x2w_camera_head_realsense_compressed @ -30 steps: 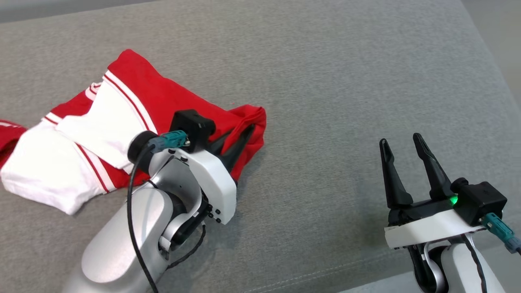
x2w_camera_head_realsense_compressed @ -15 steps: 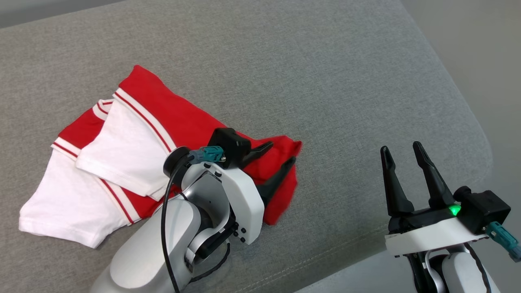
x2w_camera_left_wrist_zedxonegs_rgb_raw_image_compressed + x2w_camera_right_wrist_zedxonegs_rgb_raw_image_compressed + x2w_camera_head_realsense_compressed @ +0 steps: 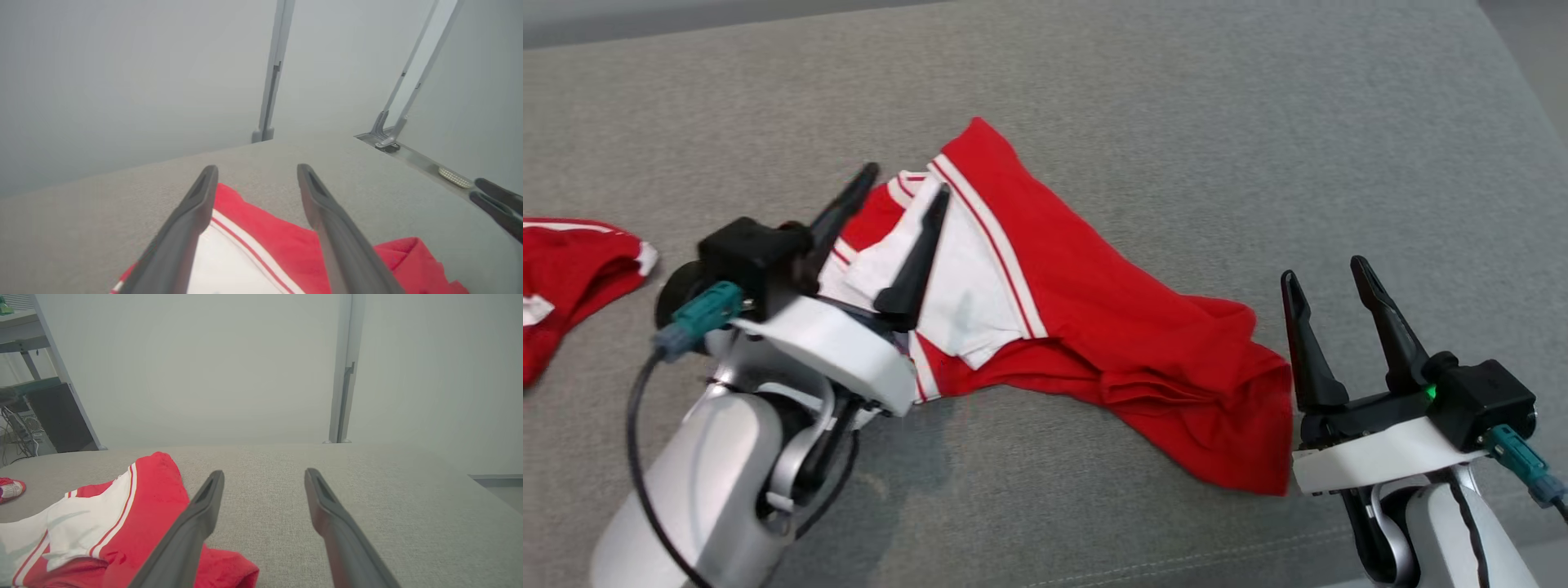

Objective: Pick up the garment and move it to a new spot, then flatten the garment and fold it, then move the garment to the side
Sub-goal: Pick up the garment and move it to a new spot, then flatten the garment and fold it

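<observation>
Now, garment (image 3: pixel 1094 310) lies rumpled btw both end effectors: left end effector (image 3: pixel 907 180) spread, hovering over its white panel; right end effector (image 3: pixel 1325 272) spread, empty, just beside the bunched red end. Prob best to flatten: pinch opposite edges low, pull apart evenly.

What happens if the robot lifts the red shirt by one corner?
It would probably flop. The shirt lies in wrinkles and bunched folds, so it looks soft and would likely droop. It looks thin, so probably light. Pushed on the rough grey cushion, it would likely crumple rather than slide.
</observation>
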